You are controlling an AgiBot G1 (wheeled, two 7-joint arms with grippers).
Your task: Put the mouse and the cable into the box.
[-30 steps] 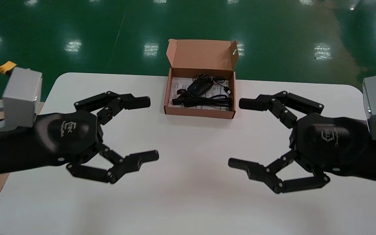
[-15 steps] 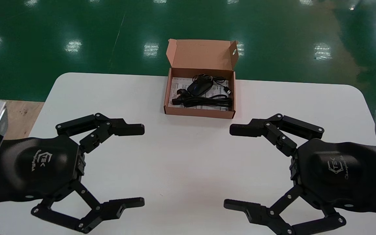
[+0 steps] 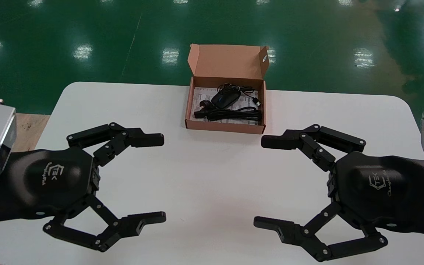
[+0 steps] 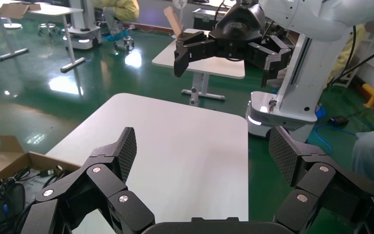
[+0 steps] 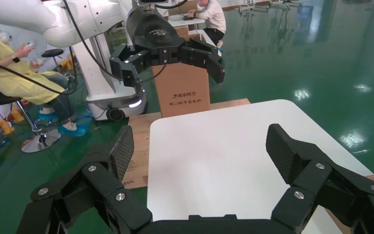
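One mouse [image 3: 225, 98] inside box [image 3: 225, 127]; head view

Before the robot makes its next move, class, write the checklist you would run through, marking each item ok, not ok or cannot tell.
1. Mouse inside the box: ok.
2. Cable inside the box, none seen over the wall: ok.
3. Lid open and standing up: ok.
4. Left tool open, holding nothing: ok.
5. Right tool open, holding nothing: ok.
6. Both tools apart from the box, on its near side: ok.
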